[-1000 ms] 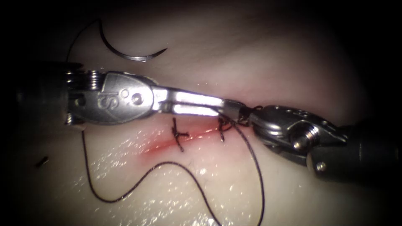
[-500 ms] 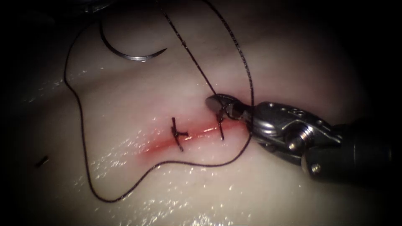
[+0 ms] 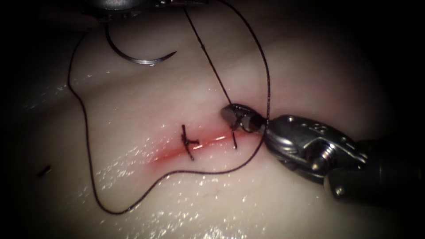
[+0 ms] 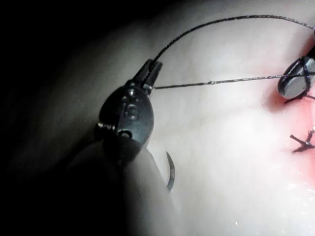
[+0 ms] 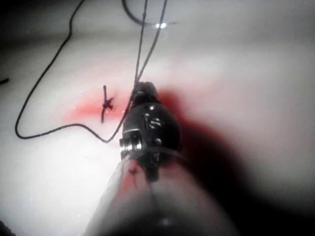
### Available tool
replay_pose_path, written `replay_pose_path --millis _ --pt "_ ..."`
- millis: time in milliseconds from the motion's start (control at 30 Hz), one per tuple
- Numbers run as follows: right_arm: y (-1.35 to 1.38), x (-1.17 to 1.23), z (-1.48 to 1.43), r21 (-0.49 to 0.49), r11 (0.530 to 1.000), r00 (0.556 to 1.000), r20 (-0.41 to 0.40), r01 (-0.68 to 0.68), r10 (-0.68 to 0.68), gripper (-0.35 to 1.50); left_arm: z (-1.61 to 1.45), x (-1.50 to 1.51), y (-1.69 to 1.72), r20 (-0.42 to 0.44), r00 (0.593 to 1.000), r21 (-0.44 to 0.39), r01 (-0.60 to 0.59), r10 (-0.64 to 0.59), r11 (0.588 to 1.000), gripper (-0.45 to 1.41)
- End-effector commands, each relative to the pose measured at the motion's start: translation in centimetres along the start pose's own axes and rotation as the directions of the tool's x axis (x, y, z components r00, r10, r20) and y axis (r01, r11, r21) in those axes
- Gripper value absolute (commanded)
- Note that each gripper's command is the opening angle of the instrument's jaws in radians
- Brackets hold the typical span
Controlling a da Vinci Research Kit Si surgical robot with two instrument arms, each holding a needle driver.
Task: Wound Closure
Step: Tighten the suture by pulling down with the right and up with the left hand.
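The curved needle (image 3: 137, 56) lies free on the tissue (image 3: 310, 71), up and left of the cut (image 3: 177, 152), held by neither tool; I also see the needle (image 4: 171, 177) beside the left tool. My left tool (image 4: 151, 73) is shut on the thread (image 3: 84, 132) and sits at the top edge of the endoscope view (image 3: 181, 3). One strand runs taut from it to the right stitch (image 3: 234, 139). My right tool (image 3: 234, 114) rests at that stitch, jaws shut on the thread there. A knotted stitch (image 3: 189, 142) sits further left.
Red fluid (image 3: 164, 156) stains the tissue along the cut. A slack loop of thread (image 3: 110, 211) lies below and left of it. A short cut end of thread (image 3: 44, 170) lies far left. The right tool's shaft (image 3: 380, 172) covers the lower right.
My left tool has left the right stitch and moved up to the top edge, pulling thread with it. The loop below the cut has shrunk. The right tool has barely moved.
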Motion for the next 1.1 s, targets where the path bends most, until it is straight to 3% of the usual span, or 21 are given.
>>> replay_pose_path --millis 33,333,633,767,933,1100 --pt "-0.04 -0.03 0.07 0.002 1.0 1.0 0.0 0.001 -0.001 -0.35 0.07 -0.03 -0.03 -0.002 1.0 -0.001 0.003 -0.003 1.0 -0.45" --pt "-0.03 -0.01 0.08 0.0 1.0 1.0 -0.014 0.005 -0.005 -0.35 0.08 -0.04 0.14 -0.022 0.999 -0.062 0.044 -0.046 0.997 -0.45" --pt "-0.03 -0.02 0.08 0.001 1.0 1.0 -0.013 0.005 -0.005 -0.35 0.01 0.21 0.31 -0.055 0.995 -0.088 0.083 -0.088 0.993 -0.45" --pt "-0.03 -0.03 0.07 0.0 1.0 1.0 -0.014 0.012 -0.012 -0.35 -0.02 0.25 0.19 -0.067 0.995 -0.085 0.069 -0.075 0.994 -0.45" --pt "0.03 -0.07 0.0 -0.001 1.0 1.0 -0.015 0.025 -0.025 -0.35 -0.04 0.46 -0.41 -0.072 0.997 -0.031 0.036 -0.038 0.999 -0.45" --pt "0.02 -0.1 -0.03 -0.002 1.0 1.0 -0.016 0.026 -0.026 -0.35 0.0 0.53 -0.62 -0.052 0.999 0.005 0.0 0.001 1.0 -0.45"
